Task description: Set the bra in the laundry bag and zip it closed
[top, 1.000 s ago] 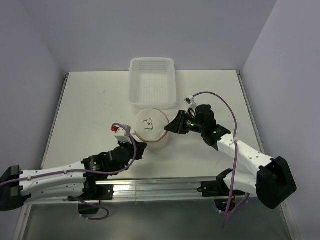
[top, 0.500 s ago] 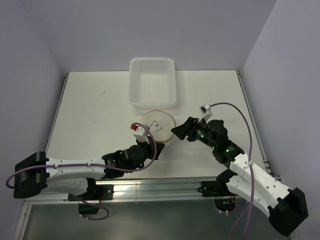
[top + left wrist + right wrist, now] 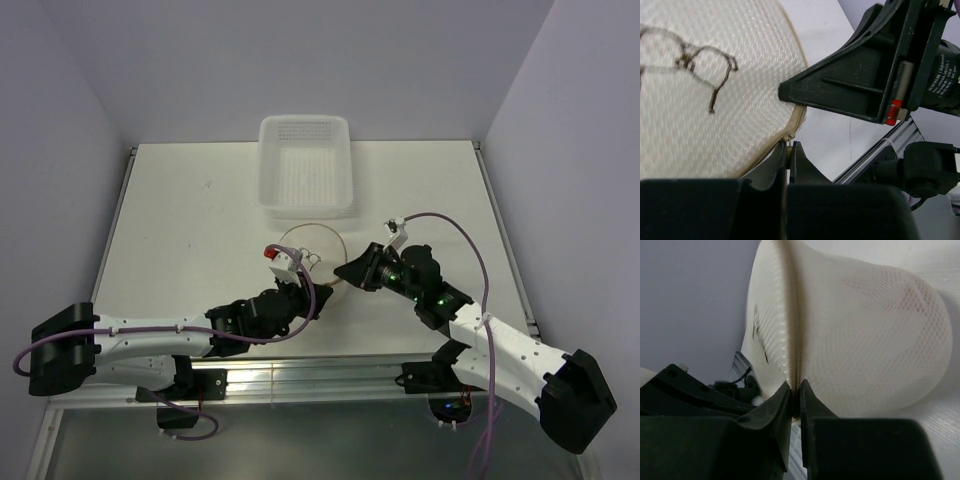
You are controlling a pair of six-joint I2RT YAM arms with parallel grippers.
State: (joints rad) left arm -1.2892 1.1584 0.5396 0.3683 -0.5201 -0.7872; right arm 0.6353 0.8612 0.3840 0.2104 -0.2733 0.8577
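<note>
The laundry bag [image 3: 316,240] is a pale mesh cylinder standing in the middle of the table, with its round lid down. The sheer lid [image 3: 700,115] has a dark printed mark [image 3: 702,60]. My left gripper [image 3: 788,146] is at the bag's near rim, shut on the small metal zip pull [image 3: 787,137]. From the right, my right gripper [image 3: 796,388] pinches the zip seam [image 3: 792,335] on the bag's rim. In the top view the left gripper [image 3: 310,292] and right gripper [image 3: 340,274] are close together at the bag's near right side.
A white perforated plastic basket [image 3: 304,124] stands just behind the bag. The metal rail [image 3: 320,372] with the arm bases runs along the table's near edge. Bare tabletop lies left and right of the bag.
My left gripper has moved right along the bag's near rim and stayed shut. My right gripper let go, drew back to the right, then closed on the rim seam again.
</note>
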